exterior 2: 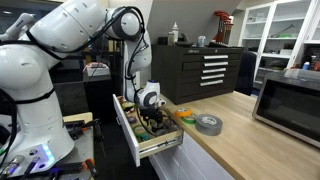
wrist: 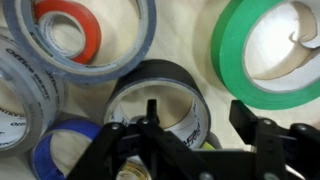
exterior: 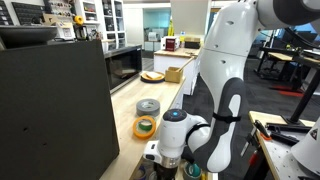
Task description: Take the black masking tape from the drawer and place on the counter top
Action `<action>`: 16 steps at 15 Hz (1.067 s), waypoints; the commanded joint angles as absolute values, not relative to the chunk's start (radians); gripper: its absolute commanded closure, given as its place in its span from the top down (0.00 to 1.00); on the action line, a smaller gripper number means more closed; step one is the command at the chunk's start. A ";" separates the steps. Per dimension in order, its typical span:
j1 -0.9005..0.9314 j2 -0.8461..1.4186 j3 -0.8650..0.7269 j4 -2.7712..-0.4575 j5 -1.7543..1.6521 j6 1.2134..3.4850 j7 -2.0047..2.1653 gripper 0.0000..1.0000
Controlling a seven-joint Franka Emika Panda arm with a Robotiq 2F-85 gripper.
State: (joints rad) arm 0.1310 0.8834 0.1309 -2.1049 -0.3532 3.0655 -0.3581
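Observation:
In the wrist view the black masking tape (wrist: pixel 165 70) lies flat in the drawer among other rolls. My gripper (wrist: pixel 198 118) is open just above it. One finger is over the roll's hole and the other is outside its right wall, neither pressing on it. In both exterior views the gripper (exterior: pixel 160 150) (exterior 2: pixel 150 112) reaches down into the open drawer (exterior 2: pixel 132 142) under the wooden counter top (exterior 2: pixel 225 150). The black tape is hidden in those views.
In the drawer are a green roll (wrist: pixel 262 50), a blue-grey roll with a smaller red roll inside its hole, a blue roll (wrist: pixel 55 150) and a printed clear roll (wrist: pixel 20 95). On the counter lie a grey tape roll (exterior 2: pixel 208 123) (exterior: pixel 147 106) and a yellow roll (exterior: pixel 145 126). A microwave (exterior 2: pixel 290 100) stands further along.

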 commanded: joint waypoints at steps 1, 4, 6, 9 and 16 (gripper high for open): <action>0.078 0.906 0.176 -2.083 -0.364 3.070 -0.403 0.46; 0.066 0.904 0.185 -2.085 -0.364 3.072 -0.413 0.27; 0.059 0.894 0.191 -2.098 -0.363 3.077 -0.415 0.14; 0.053 0.865 0.208 -2.127 -0.348 3.066 -0.395 0.03; 0.097 0.719 0.243 -2.250 -0.308 3.064 -0.309 0.04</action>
State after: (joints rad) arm 0.0781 0.8448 0.2372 -2.1385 -0.3351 3.0655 -0.3594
